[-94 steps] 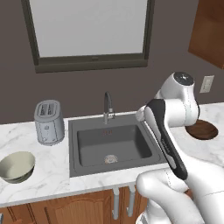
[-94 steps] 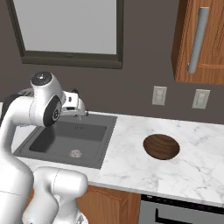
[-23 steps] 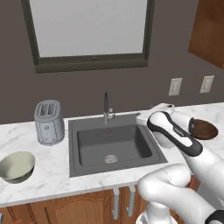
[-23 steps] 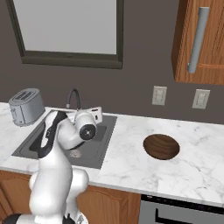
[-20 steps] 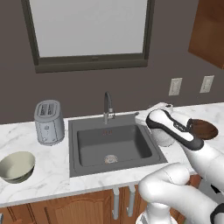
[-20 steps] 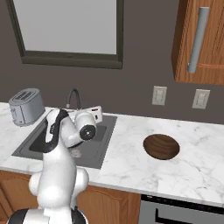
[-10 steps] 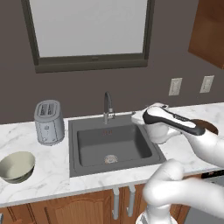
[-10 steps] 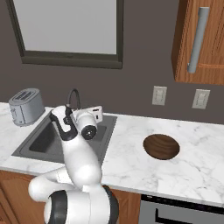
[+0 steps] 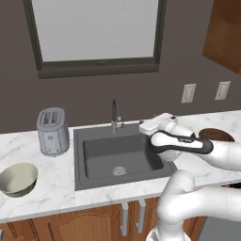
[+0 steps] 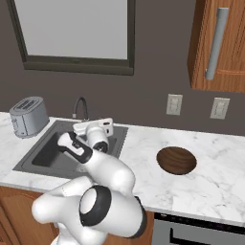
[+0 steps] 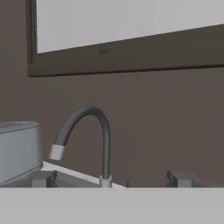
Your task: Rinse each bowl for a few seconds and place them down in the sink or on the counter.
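Arm folded low over the sink's right rim, tool spread wide and holding nothing.

In my left base view the arm loops up from 5 o'clock, its forearm lying nearly level and the white hand at the sink's (image 9: pixel 94 162) right rim, aimed toward the faucet (image 9: pixel 115 113) at 10 o'clock of it. The cream-green bowl (image 9: pixel 18 179) sits on the bench (image 9: pixel 42 193) at far left, below the toaster (image 9: pixel 52 132); the brown bowl (image 9: pixel 215 135) lies at 3 o'clock, partly behind the forearm. In my right base view the arm coils up from 7 o'clock, the hand over the basin's far right part, the brown bowl well apart at 3 o'clock. In my hand view the tool (image 11: pixel 111 178) has its fingertips (image 11: pixel 43 178) standing wide apart, the faucet's arch between them and the toaster at 9 o'clock.
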Tool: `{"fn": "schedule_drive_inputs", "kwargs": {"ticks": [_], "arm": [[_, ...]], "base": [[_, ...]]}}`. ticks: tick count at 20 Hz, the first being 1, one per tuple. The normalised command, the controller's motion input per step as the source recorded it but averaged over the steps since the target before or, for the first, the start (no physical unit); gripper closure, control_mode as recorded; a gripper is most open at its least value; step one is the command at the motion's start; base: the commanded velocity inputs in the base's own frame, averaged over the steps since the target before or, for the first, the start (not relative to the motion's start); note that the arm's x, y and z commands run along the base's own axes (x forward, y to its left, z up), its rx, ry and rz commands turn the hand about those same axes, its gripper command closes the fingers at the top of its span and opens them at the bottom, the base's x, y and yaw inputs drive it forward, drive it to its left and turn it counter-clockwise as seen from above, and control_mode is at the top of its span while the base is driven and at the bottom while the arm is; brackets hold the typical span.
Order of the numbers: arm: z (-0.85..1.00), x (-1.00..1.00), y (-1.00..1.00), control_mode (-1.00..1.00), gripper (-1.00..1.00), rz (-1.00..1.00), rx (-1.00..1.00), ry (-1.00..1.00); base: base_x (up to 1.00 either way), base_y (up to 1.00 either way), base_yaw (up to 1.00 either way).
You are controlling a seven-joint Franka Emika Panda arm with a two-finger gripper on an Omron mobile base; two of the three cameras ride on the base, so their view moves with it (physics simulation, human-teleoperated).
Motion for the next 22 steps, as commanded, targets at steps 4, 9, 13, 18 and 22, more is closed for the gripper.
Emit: {"fn": "schedule_drive_inputs", "kwargs": {"ticks": [4, 9, 13, 18, 22], "arm": [[-0.11, 0.04, 0.00, -1.00, -1.00, 0.05, 0.02, 0.00], [-0.09, 0.12, 0.00, -1.00, -1.00, 0.04, 0.00, -0.01], [-0.01, 0.00, 0.00, -1.00, -1.00, 0.05, 0.00, -0.01], [0.00, 0.01, 0.02, -1.00, -1.00, 0.04, 0.00, 0.00], [0.00, 0.02, 0.06, -1.00, -1.00, 0.03, 0.00, 0.01]], "base": [[0.00, 0.00, 0.00], [0.00, 0.00, 0.00], [0.00, 0.00, 0.00], [0.00, 0.00, 0.00], [0.00, 0.00, 0.00]]}}
